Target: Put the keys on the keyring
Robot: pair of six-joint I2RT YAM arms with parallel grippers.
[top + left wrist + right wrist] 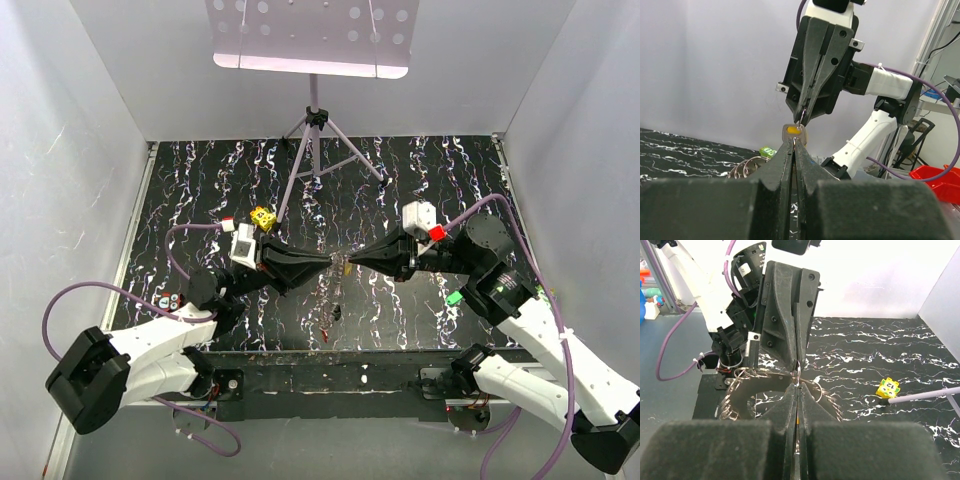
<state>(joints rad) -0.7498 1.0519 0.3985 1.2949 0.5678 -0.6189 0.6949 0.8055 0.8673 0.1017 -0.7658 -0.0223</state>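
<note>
Your left gripper [795, 142] is squeezed shut on the keyring's wire. The key's bright head sticks out toward it, so I think the hole end is free to meet the wire. Your right gripper [802, 118] is closed too, tip to tip with the left one, up above the table [420, 300]. It seems to pinch the orange key. The key is very small in the pictures, so I can't be sure.

I think the keyring is held up like this so its grey keys hang down out of your way.

The left wrist view shows you the orange head and the wire bit just touching. The right wrist view hides the key's color but shows the keyring's grey fringe spread out under the tips. It also shows the yellow cube [888, 388] well off to the side. From the top you only see the two tips meet.
</note>
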